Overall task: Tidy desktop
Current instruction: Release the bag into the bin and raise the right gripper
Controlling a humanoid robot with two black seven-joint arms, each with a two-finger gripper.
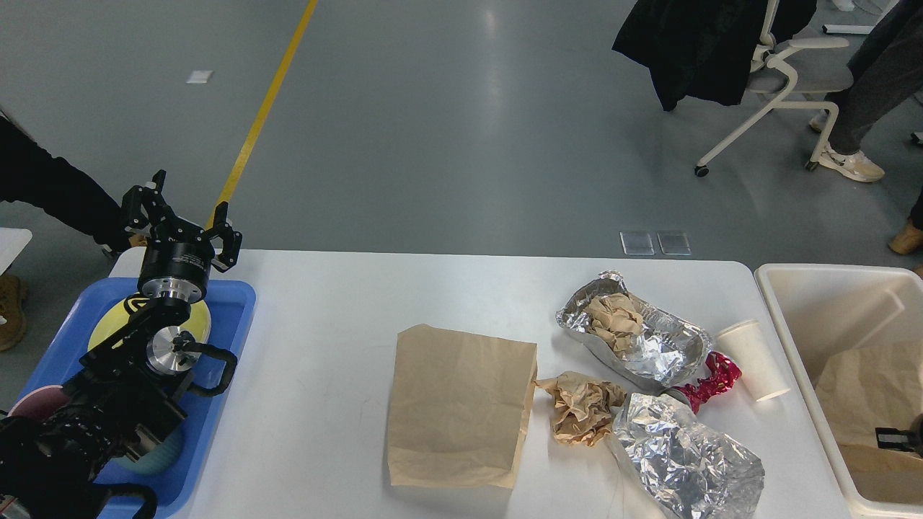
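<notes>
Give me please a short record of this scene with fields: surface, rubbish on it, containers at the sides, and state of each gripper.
surface: white desktop
rubbish: flat brown paper bag, crumpled brown paper, foil tray with paper inside, loose foil, red wrapper, paper cup on its side
left side: blue tray
right side: cream bin, brown paper inside
left gripper: open, empty
right gripper: cannot tell

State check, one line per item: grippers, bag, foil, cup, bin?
left gripper: open, empty, above the blue tray
right gripper: barely visible in the cream bin
paper bag: flat on the desktop
foil tray: crumpled, holds paper
paper cup: tipped over
</notes>
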